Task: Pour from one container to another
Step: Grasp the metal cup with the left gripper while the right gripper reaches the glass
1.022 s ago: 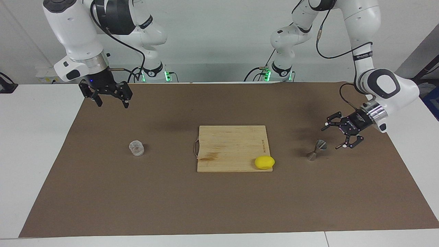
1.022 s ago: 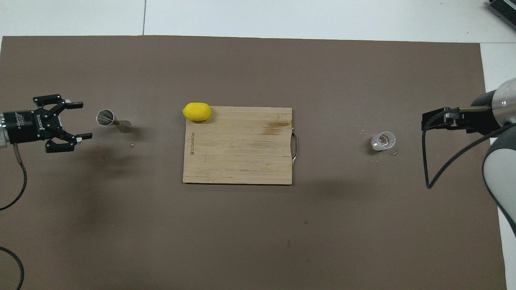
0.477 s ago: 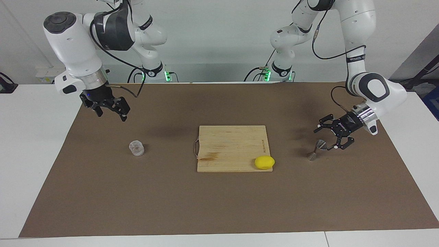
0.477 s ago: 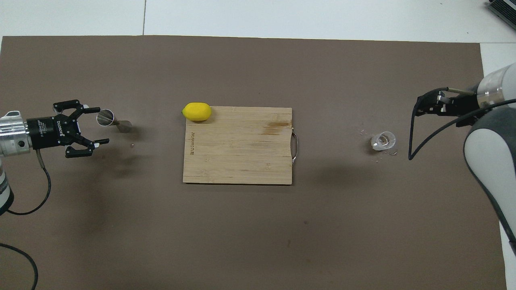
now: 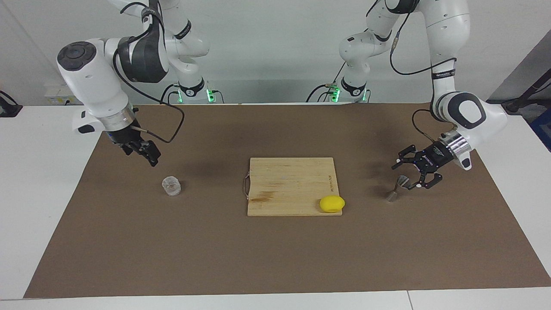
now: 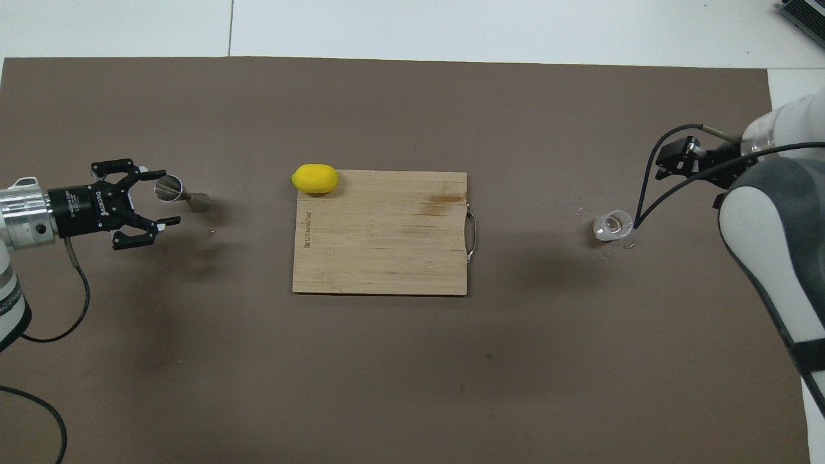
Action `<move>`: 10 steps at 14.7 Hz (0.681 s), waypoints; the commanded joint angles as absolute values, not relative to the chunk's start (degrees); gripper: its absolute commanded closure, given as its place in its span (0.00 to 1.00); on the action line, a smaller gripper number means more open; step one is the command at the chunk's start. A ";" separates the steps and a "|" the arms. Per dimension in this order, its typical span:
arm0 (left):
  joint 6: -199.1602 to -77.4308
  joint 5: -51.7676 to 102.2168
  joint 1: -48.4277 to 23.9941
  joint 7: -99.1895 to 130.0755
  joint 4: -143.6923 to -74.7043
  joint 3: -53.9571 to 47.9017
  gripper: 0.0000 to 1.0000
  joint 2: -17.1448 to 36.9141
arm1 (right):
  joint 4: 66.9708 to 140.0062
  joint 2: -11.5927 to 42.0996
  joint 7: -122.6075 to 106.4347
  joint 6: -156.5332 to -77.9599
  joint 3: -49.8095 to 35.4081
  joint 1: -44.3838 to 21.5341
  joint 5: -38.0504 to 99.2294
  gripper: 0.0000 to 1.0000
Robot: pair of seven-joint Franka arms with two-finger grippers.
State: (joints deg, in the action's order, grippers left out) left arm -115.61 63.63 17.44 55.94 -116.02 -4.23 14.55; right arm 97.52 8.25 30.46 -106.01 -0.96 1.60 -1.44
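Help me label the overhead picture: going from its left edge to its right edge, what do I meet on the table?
Left gripper → jigger → lemon → cutting board → glass cup → right gripper.

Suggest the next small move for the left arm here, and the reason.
Probably ease the left pincer a little farther onto the jigger and close. The pincer is open, level with the jigger's upper cone, which already sits between its fingers but is not gripped. The right pincer hangs above the glass cup, not touching it.
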 commanded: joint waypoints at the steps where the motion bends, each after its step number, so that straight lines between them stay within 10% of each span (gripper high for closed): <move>1: -117.25 65.30 16.61 54.32 -117.07 -3.69 0.15 14.85 | 97.65 10.71 36.89 -107.22 -1.49 2.81 -0.79 0.00; 10: -117.42 68.37 16.61 53.70 -116.90 -3.69 0.20 15.12 | 97.82 17.22 49.20 -112.75 -1.41 9.84 14.48 0.00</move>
State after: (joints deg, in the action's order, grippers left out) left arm -116.18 65.91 17.44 54.90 -116.13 -4.23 15.27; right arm 97.68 16.49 45.02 -110.92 -0.86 9.15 11.27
